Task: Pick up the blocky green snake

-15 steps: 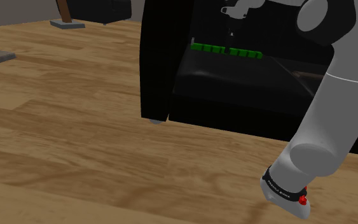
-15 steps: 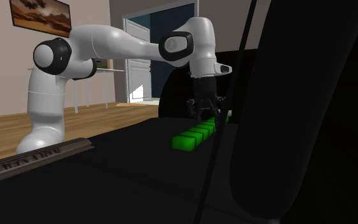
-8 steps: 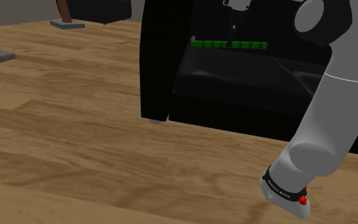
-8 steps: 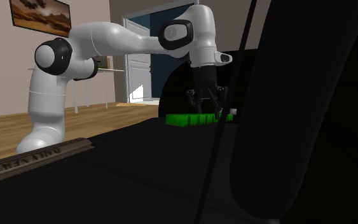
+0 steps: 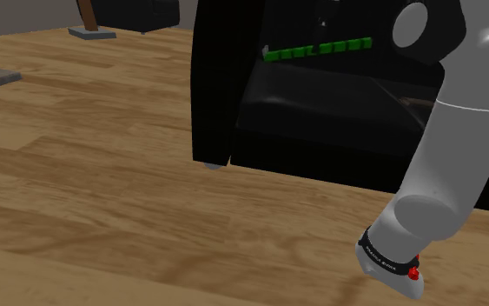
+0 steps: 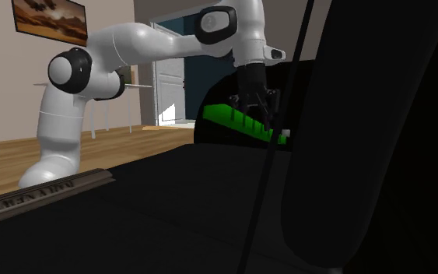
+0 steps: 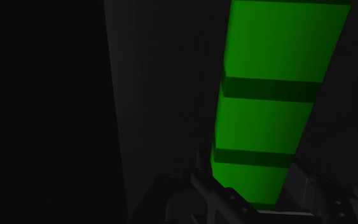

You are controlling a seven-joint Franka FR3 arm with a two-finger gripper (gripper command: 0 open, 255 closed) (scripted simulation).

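Lifting is judged to be the step in hand: the snake is pinched between the fingers of the gripper and is held tilted above the black seat. In the second exterior view its long end is pointed toward ten o'clock from the fingers. Next, a steady straight rise is called for, with the pinch held firm so that the tilted snake is not swung loose.

One blocky green segmented snake, one white robot arm with one black two-finger tool, and one framed brown picture on the wall.
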